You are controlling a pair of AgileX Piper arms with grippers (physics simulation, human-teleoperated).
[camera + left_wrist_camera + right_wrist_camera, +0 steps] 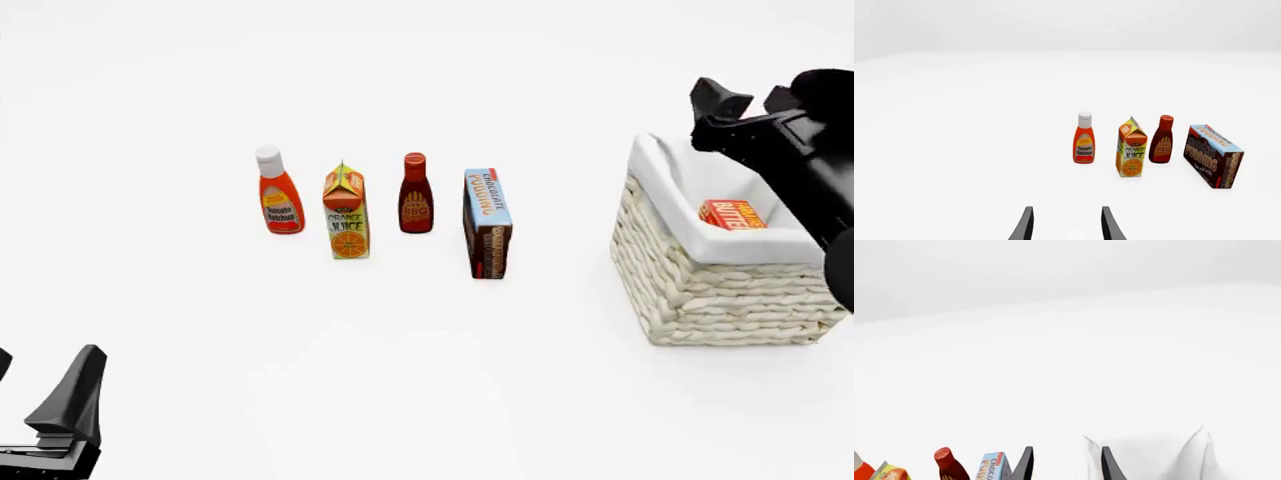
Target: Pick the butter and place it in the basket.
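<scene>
The butter (733, 214), a red-orange box with pale lettering, lies inside the basket (707, 290), a cream wicker basket with white cloth lining at the right of the front view. My right gripper (746, 97) is open and empty, raised above the basket's far rim; its wrist view shows its open fingers (1024, 465) and the basket's cloth rim (1201, 450). My left gripper (1066, 225) is open and empty, low at the near left of the table (47, 405), far from the butter.
A row of groceries stands mid-table: tomato ketchup bottle (278, 192), orange juice carton (346, 213), BBQ sauce bottle (415, 194) and chocolate pudding box (486, 222). They also show in the left wrist view, with the pudding box (1213, 155) nearest that view's right.
</scene>
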